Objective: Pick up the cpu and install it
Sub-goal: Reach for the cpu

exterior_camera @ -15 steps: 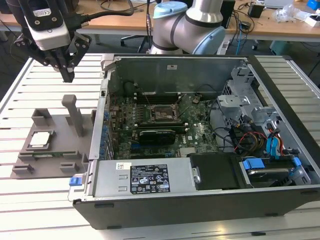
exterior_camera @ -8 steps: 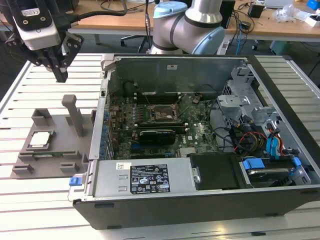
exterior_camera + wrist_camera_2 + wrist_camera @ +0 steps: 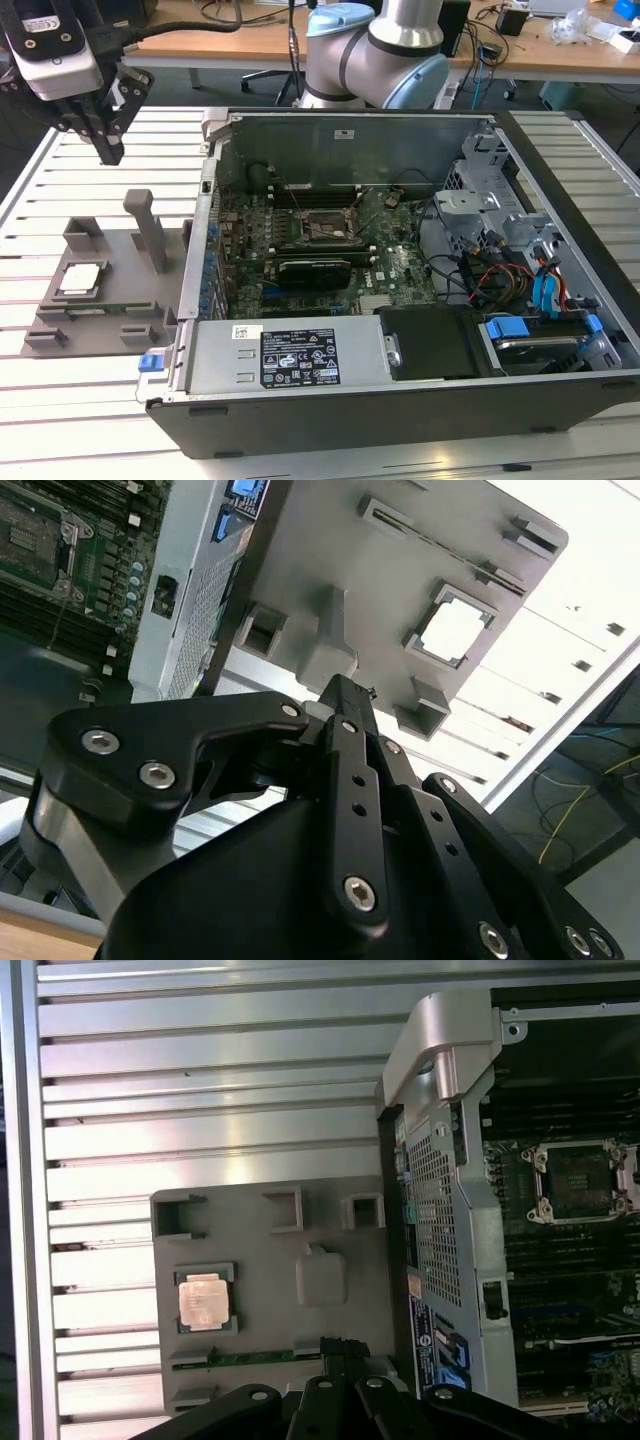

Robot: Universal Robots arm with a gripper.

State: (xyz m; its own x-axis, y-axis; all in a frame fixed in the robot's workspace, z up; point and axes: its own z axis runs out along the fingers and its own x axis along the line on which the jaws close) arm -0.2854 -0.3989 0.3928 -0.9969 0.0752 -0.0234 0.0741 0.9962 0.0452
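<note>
Gripper [image 3: 108,148] hangs pinched narrow, empty, well above the cpu [image 3: 80,279] in its tray [image 3: 125,252]; a clean pick needs jaws widened, centred square.

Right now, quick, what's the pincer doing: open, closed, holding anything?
Pincer: closed, holding nothing.
The cpu lies in the grey holder tray, apart from the pincer.

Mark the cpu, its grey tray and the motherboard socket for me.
cpu [image 3: 201,1300]: first wrist view, centre of its metal top.
tray [image 3: 128,270]: exterior view, bare flat surface between the cpu and the post.
socket [image 3: 326,229]: exterior view, middle of the frame.
</note>
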